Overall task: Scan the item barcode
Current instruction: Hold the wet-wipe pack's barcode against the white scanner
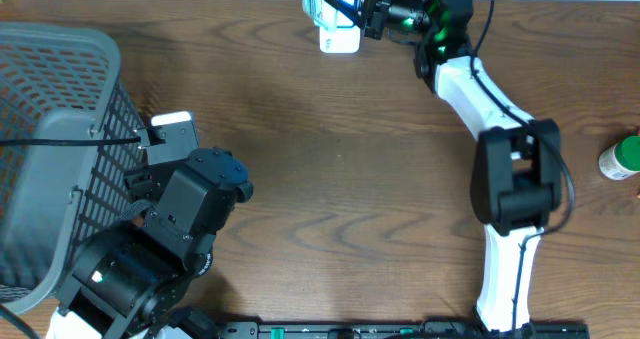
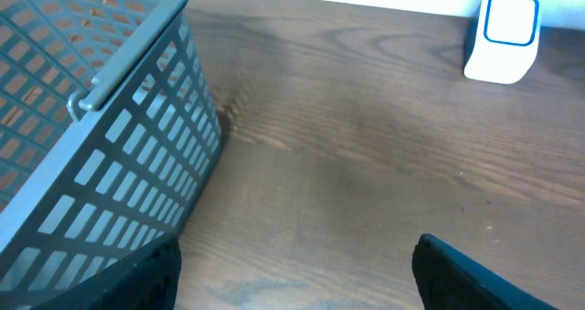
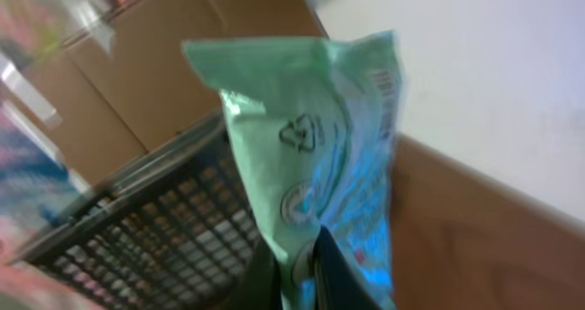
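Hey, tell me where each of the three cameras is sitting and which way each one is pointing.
Overhead: above the table, looking straight down; left arm and right arm show.
Left wrist: high over the table, facing the basket and white scanner; open left claw at the bottom edge.
Right wrist: looks along the shut right claw at the green packet it holds.
Shared: the basket shows in all three; the scanner in overhead and left wrist.
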Motion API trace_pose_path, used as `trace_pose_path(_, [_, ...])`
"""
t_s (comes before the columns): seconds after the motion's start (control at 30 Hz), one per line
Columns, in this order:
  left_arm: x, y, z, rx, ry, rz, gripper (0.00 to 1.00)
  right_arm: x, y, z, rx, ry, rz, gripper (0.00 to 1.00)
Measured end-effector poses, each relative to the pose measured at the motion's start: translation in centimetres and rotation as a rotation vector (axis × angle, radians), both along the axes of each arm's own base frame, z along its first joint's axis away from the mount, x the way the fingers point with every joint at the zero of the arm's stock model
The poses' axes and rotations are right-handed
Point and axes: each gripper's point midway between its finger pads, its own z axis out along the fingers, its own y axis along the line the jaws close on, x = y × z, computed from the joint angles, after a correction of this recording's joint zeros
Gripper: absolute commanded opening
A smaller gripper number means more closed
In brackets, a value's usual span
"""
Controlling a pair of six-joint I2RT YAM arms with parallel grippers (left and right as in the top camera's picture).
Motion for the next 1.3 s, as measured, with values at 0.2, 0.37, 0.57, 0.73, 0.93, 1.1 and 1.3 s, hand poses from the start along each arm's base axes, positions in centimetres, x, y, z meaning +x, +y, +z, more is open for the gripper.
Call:
trace_pose_path(0.2, [0.0, 0.0, 0.0, 0.0, 0.0, 0.0, 0.81, 2.8, -1.1, -6.8, 0.076, 0.309, -0.021, 0.01])
trace_pose_path(0.37, [0.0, 0.0, 0.0, 0.0, 0.0, 0.0, 0.81, 5.7, -1.9, -13.1, 0.124, 0.511, -0.06, 0.01])
trace_pose_path(0.57, [0.0, 0.0, 0.0, 0.0, 0.0, 0.0, 0.81, 8.2, -2.2, -14.3, 0.171, 0.551, -0.072, 0.01])
trace_pose_path(0.73, [0.0, 0.0, 0.0, 0.0, 0.0, 0.0, 0.81, 9.2, -2.2, -13.3, 0.183, 0.584, -0.086, 0.01])
trace_pose_path(0.93, [0.0, 0.0, 0.0, 0.0, 0.0, 0.0, 0.81, 9.9, -2.8, -14.9, 0.175, 0.679, -0.116, 0.01])
trace_pose_path(1.1, [0.0, 0.0, 0.0, 0.0, 0.0, 0.0, 0.81, 10.5, -4.0, -16.1, 0.17, 0.744, -0.147, 0.01])
trace_pose_path(1.3, [0.0, 0.0, 0.0, 0.0, 0.0, 0.0, 0.81, 10.8, -4.7, -16.4, 0.172, 0.757, -0.16, 0.01])
